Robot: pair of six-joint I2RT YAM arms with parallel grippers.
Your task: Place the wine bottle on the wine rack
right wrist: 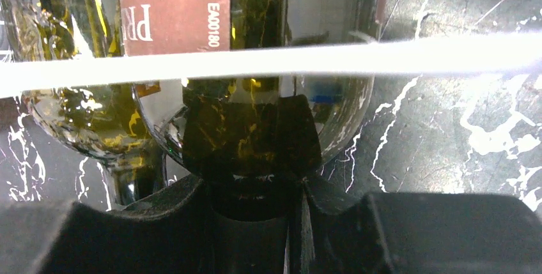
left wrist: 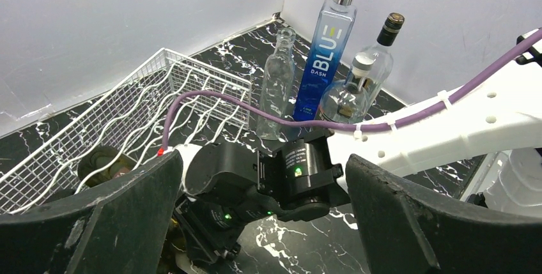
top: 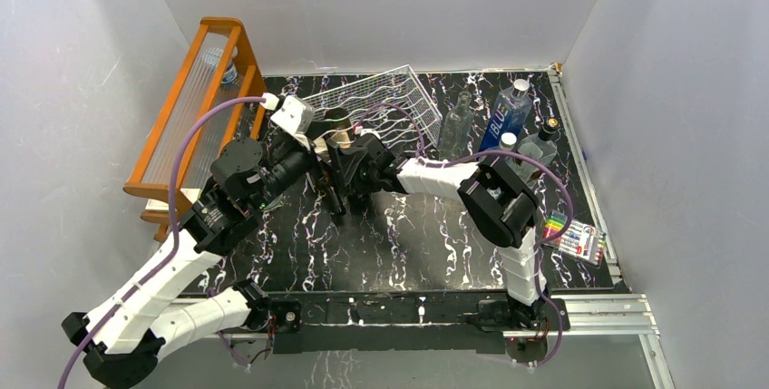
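The wine bottle [right wrist: 172, 12] is dark green glass with a red label. In the top view it [top: 337, 121] is at the near left edge of the wine rack [top: 399, 99], a silver-white wire rack at the back middle. The rack also shows in the left wrist view [left wrist: 128, 108], and one of its wires [right wrist: 383, 53] crosses the right wrist view as a white bar. My right gripper [right wrist: 255, 191] is shut on the bottle's neck, just below the shoulder. My left gripper [left wrist: 262, 162] is open and empty, its fingers either side of the right arm's wrist.
A blue bottle [top: 510, 110] and several clear bottles [top: 456, 121] stand at the back right. A tall orange wooden shelf [top: 195, 99] stands at the left. A pack of markers [top: 576, 237] lies at the right edge. White walls close in all around.
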